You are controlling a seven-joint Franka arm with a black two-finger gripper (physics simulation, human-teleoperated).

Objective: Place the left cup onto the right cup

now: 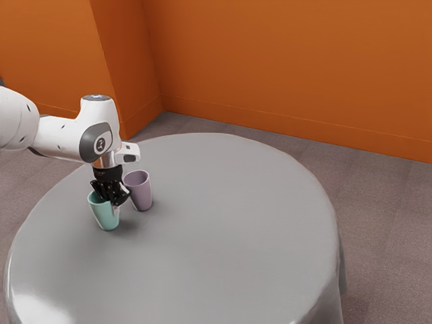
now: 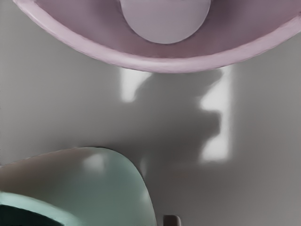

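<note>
Two cups stand on the grey round table point(image 1: 236, 223) toward the exterior view's left. A teal cup point(image 1: 104, 214) is the left one and a lilac cup point(image 1: 140, 192) stands close on its right, both upright with mouths up. My black gripper point(image 1: 110, 194) hangs over the teal cup's rim on the side facing the lilac cup, its fingers open and down at rim height. In the wrist view the teal cup's wall point(image 2: 94, 188) lies just under my hand, one fingertip point(image 2: 171, 220) shows beside it with a small gap, and the lilac cup's rim point(image 2: 160, 63) curves beyond.
The table's edge runs close on the exterior view's left of the cups. Orange walls point(image 1: 283, 61) stand behind the table, with grey floor around it.
</note>
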